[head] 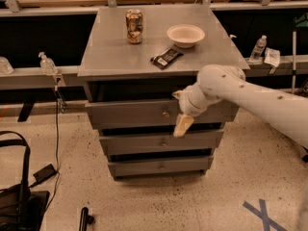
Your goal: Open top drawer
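The top drawer [130, 113] is seen at frame centre, with the end effector [181, 118] just right of its knob [165, 113]; it looks open. The grasp appears released; next, a move clear of the drawer is called for.

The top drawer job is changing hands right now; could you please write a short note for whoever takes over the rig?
Claw: hangs in front of the top drawer, just right of its knob, apparently not gripping it.
Top drawer: looks open.
Cabinet top: can, bowl, dark wrapper.
Done: claw is at the drawer front.
Left: move the claw clear of the drawer.
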Controlling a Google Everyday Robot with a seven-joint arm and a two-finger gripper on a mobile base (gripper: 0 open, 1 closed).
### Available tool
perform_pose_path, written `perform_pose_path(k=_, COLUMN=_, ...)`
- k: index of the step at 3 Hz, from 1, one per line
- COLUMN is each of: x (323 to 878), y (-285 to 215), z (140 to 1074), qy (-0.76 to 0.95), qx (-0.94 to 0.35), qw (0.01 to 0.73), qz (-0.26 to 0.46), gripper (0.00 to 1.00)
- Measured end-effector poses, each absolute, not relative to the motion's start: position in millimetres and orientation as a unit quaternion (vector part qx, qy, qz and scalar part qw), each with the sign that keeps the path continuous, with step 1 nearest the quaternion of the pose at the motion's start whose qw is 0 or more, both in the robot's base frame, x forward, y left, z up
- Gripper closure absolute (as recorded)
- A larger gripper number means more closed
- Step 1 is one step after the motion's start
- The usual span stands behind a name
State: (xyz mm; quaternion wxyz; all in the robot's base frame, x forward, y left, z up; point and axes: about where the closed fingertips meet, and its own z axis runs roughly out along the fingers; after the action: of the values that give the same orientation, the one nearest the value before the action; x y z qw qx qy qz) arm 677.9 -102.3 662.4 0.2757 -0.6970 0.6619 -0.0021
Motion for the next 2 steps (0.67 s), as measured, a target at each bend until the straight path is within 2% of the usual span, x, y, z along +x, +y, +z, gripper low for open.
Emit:
perform_pose_path(k=1, x=593, y=-138, z=650, qy=0.675, qx=-0.687, qw=0.264, qz=0.048, gripper=0.0)
perform_pose_path(k=2, x=539, y=-165, z=643, qy=0.685, qx=-0.677, qw=0.258, qz=0.077, gripper=0.1)
